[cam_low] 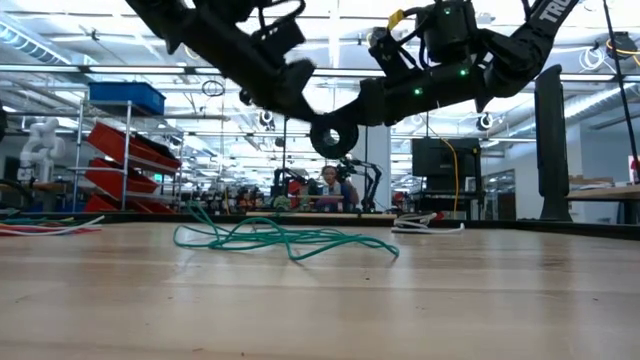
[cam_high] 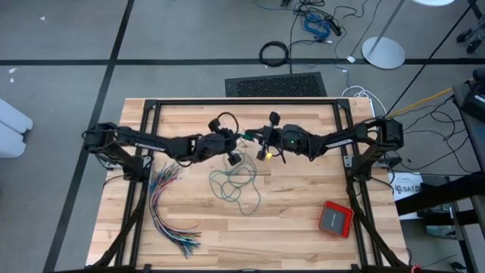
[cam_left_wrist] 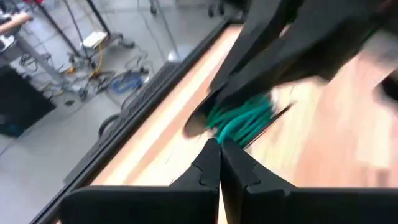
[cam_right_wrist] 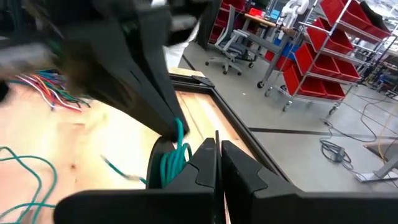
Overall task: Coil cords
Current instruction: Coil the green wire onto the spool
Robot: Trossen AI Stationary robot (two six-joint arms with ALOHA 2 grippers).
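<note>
You've got both arms up over the far-middle of the table (cam_high: 303, 243), tips nearly meeting. Right gripper has its fingers pressed together on a small black spool of the teal cord (cam_high: 236, 184); the wrist cams show several green strands gathered at its tip. Left gripper sits just beside it, fingers together too; whether it's pinching the same bunch or just alongside, can't tell. Rest of the teal cord lies loose on the wood below & toward you, in sprawling loops. The arm's own black cable shows near the left wrist.

Looks like you're mid-wind on the teal one. To do it well: keep the right clamp firm so gathered turns don't slip out; feed slack w/ the left in even loops, same direction each pass; lift enough that the trailing cord doesn't drag or snag the coloured wire bundle (cam_high: 163, 208); don't yank, the loose part may knot; keep clear of the red box (cam_high: 335, 218).
</note>
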